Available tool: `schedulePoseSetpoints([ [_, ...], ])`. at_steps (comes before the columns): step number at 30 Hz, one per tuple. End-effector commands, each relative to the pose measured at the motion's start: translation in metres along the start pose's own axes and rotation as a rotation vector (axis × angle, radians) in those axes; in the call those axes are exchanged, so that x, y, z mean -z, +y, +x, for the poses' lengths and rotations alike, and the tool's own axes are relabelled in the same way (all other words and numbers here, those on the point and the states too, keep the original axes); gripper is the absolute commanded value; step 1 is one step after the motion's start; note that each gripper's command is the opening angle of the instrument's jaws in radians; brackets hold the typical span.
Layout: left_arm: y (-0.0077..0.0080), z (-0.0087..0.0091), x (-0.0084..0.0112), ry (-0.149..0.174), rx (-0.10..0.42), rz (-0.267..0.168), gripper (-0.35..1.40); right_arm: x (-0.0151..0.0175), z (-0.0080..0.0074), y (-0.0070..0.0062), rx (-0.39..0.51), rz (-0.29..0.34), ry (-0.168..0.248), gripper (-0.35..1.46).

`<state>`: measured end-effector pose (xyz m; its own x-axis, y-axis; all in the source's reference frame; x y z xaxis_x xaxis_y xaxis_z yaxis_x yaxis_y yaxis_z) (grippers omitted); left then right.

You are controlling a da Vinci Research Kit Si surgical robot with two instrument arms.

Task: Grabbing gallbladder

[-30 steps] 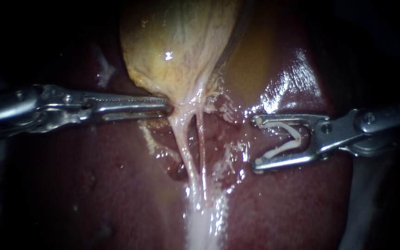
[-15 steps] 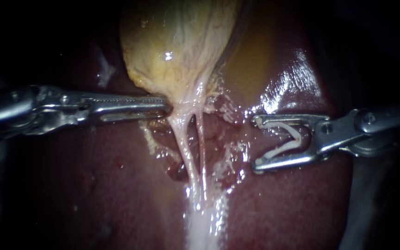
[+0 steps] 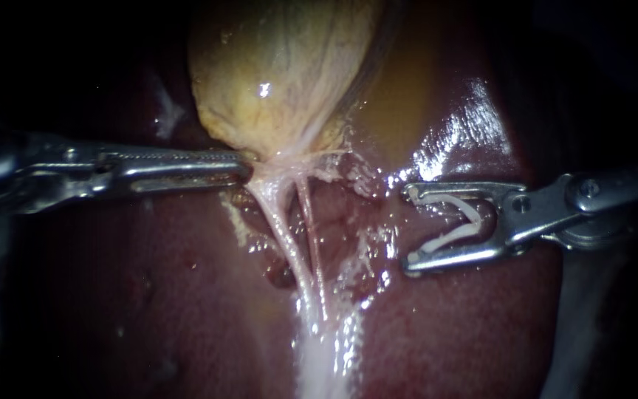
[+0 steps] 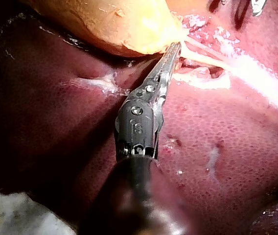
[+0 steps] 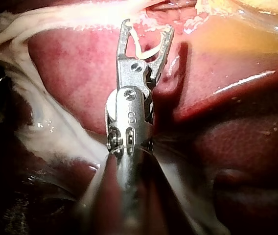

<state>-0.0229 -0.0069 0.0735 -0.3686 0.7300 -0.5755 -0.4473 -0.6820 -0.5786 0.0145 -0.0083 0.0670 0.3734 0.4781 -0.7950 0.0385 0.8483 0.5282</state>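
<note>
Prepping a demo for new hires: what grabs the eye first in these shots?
The yellow-tan gallbladder sits top centre in the endoscope view, with the left instrument shut on its lower end, just above two thin tubes running down over the dark red liver. Opposite, the right instrument holds a white clip in wide-spread jaws.

The top edge cuts off the gallbladder (image 3: 282, 74), and the left instrument (image 3: 247, 167) blurs into darkness along its shaft.
</note>
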Motion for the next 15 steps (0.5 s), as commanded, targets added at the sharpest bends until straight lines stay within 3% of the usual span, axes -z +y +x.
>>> schedulePoseSetpoints([
  [1, 0.0003, 0.0003, 0.0002, 0.006, 0.000, -0.004, -0.35, 0.0000, 0.0000, 0.0000, 0.000, 0.000, 0.000, 0.49],
  [6, 0.0012, 0.0013, 0.0009, 0.020, 0.008, -0.007, -0.35, 0.0000, -0.0001, 0.0001, 0.000, 0.000, 0.000, 0.49],
  [15, 0.0016, 0.0015, 0.0012, 0.023, 0.009, -0.007, -0.35, 0.0000, -0.0001, 0.0001, 0.000, -0.001, 0.000, 0.49],
])
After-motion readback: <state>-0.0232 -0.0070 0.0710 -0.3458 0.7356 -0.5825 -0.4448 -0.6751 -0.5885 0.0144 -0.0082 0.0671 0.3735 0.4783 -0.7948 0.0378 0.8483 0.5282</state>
